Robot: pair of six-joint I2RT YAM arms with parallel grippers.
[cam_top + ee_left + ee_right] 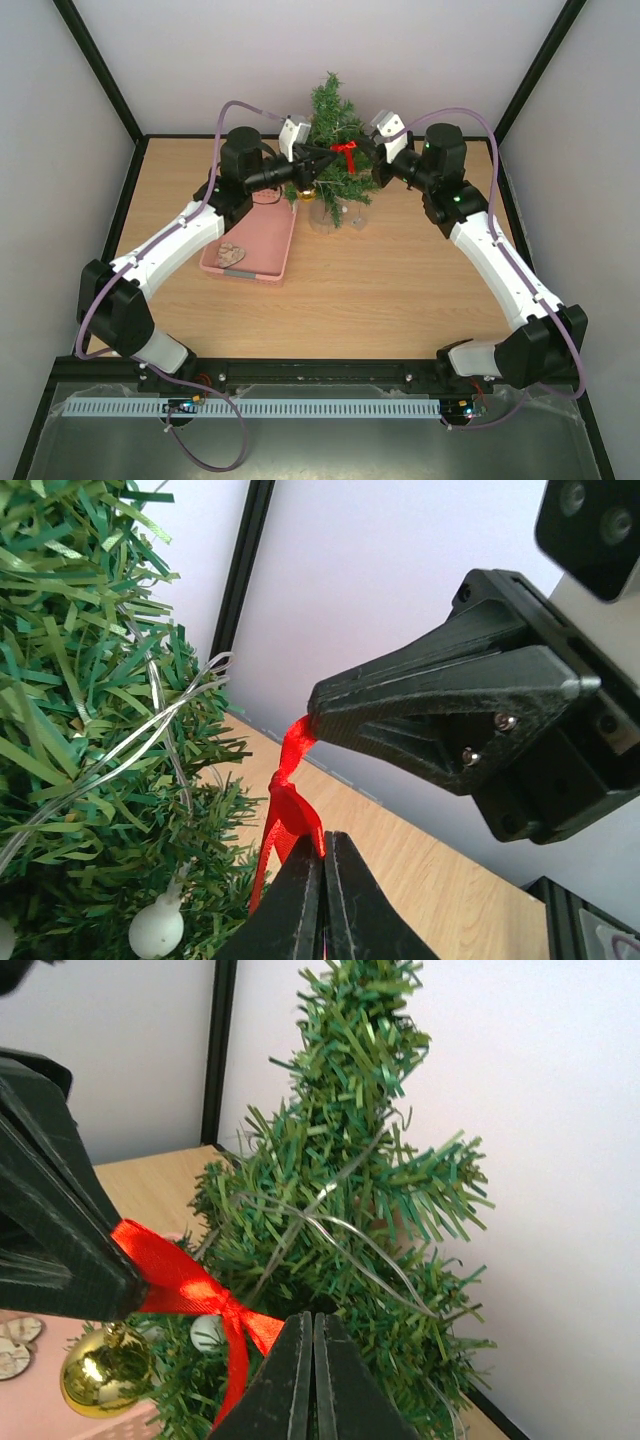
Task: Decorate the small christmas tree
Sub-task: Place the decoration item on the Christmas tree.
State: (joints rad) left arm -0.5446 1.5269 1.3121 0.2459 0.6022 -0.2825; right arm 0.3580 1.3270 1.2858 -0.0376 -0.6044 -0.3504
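Note:
The small christmas tree [330, 130] stands at the back middle of the table; it fills the left of the left wrist view [90, 680] and the middle of the right wrist view [350, 1180]. A red ribbon bow [346, 152] hangs in front of it, stretched between both grippers. My left gripper [324, 160] is shut on one loop of the bow [285, 810]. My right gripper [366, 156] is shut on the other loop [190, 1285]. A thin silver wire [330, 1225] winds through the branches.
A gold bauble [95, 1370] and a white bauble [155, 930] hang low on the tree. A pink basket [262, 250] with wooden ornaments [230, 253] lies left of the tree. Walls enclose the table at the back and sides.

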